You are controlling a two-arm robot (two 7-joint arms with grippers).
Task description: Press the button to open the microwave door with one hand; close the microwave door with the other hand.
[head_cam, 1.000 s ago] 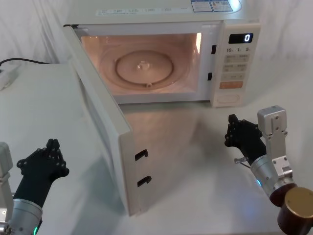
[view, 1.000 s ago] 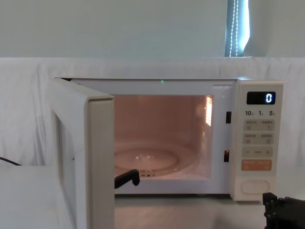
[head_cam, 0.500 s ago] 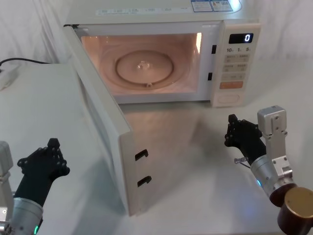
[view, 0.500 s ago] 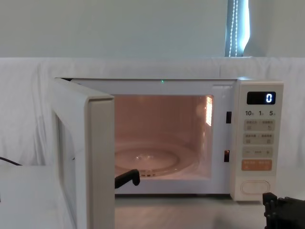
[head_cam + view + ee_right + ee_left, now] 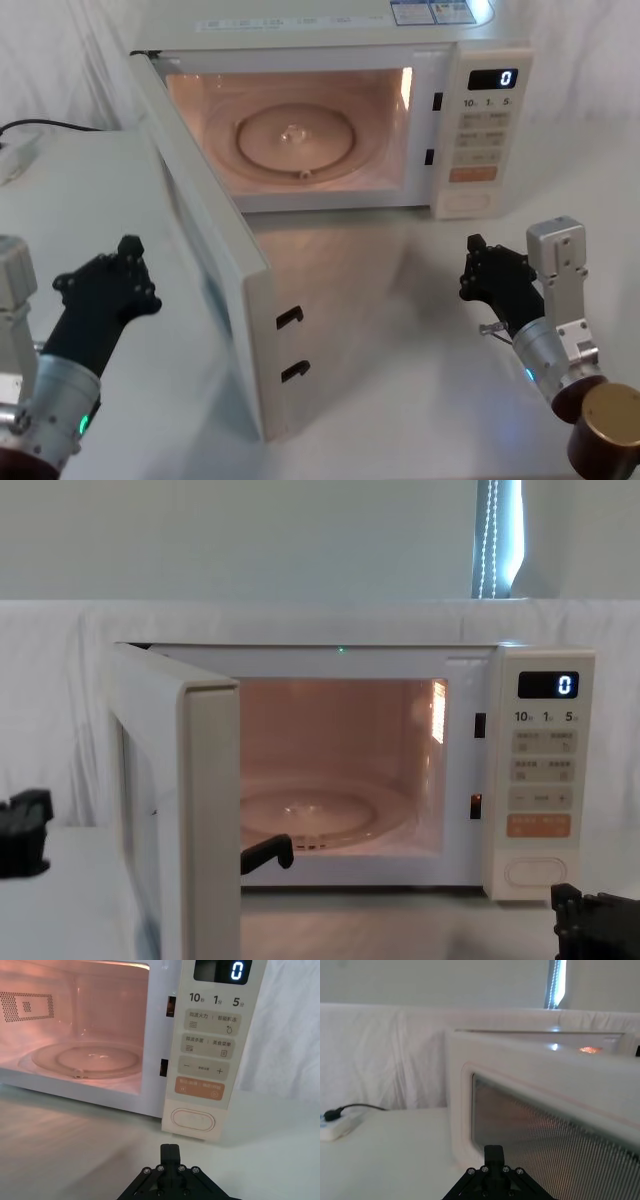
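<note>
1. Microwave door [image 5: 215, 270] stands swung wide open toward the robot, its latch hooks facing out over the white table [image 5: 400, 330].
2. Left gripper [image 5: 105, 285] hovers near the door's outer face, fingers closed, holding nothing.
3. Right gripper [image 5: 492, 275] hangs above the table short of the control panel, closed and empty.
4. Farther back, the microwave [image 5: 330, 40] glows inside; its button [image 5: 193, 1120] sits lowest on the panel.

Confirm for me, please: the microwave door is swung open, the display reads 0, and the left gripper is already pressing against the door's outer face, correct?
Not quite. The microwave door is open and the display reads 0, but the left gripper is beside the door's outer face with a gap between them, as the head view shows.
</note>
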